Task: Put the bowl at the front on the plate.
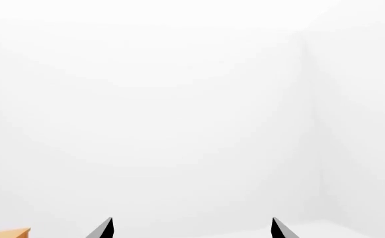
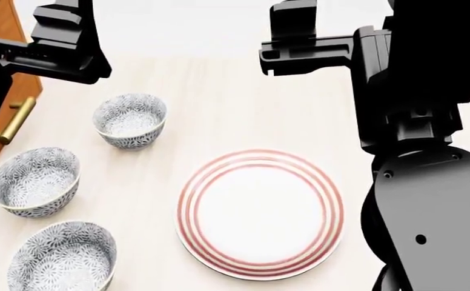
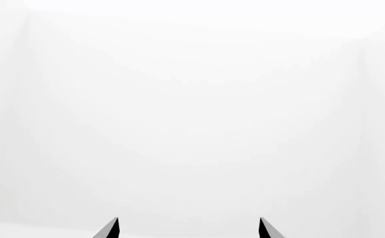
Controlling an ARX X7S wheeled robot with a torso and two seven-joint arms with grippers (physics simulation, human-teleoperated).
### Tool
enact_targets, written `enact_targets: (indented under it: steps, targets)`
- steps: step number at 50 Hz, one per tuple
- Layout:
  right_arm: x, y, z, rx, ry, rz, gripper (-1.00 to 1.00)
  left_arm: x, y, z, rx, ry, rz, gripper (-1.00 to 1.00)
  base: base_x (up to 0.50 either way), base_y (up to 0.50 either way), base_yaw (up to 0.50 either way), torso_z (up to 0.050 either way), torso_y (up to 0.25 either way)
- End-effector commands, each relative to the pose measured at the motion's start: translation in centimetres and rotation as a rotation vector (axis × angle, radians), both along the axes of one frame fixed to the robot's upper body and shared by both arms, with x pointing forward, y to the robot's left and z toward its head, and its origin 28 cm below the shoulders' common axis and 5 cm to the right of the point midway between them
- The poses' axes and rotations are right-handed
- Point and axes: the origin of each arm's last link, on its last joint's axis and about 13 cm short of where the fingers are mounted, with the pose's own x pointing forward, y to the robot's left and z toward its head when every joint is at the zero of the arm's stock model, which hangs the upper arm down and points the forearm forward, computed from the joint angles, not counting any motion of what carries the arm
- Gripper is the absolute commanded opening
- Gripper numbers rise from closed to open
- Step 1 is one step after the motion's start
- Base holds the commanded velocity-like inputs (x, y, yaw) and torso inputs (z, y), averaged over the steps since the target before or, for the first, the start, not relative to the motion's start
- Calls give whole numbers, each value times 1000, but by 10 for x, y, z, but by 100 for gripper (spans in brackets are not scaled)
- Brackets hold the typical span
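Three flower-patterned bowls stand in a line along the table's left side in the head view. The bowl (image 2: 63, 257) nearest me is at the front, a second bowl (image 2: 36, 180) is behind it and a third bowl (image 2: 130, 119) is farthest. The plate (image 2: 260, 213), white with red rings, lies empty in the middle, to the right of the bowls. My left gripper (image 1: 192, 225) and right gripper (image 3: 188, 224) are both open, held high above the table's far part and facing a blank white wall. Neither holds anything.
A wooden cabinet (image 2: 13, 91) with a brass handle (image 2: 10, 121) borders the table on the left; its corner (image 1: 7, 233) shows in the left wrist view. My left arm (image 2: 57, 45) hangs above the far bowl. My bulky right arm (image 2: 421, 151) covers the table's right side.
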Motion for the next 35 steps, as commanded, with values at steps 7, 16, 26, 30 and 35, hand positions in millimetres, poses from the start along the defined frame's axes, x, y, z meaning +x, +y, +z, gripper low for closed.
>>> enact_targets:
  steps: [7,16,26,30,35]
  targets:
    - [0,0,1,2,-3,2,100,1,0,1,-2,-2,2,100,93,0,0,0,0]
    - [1,0,1,5,-5,3,100,1,1,0,-6,3,4,100,95,0,0,0,0]
    - [0,0,1,5,-4,2,100,1,1,-1,-6,5,2,100,95,0,0,0,0]
    - [0,0,0,6,-4,1,100,1,1,-1,-5,6,1,100,95,0,0,0,0]
    - [0,0,0,7,-3,1,100,1,2,-1,-7,7,6,100,94,0,0,0,0]
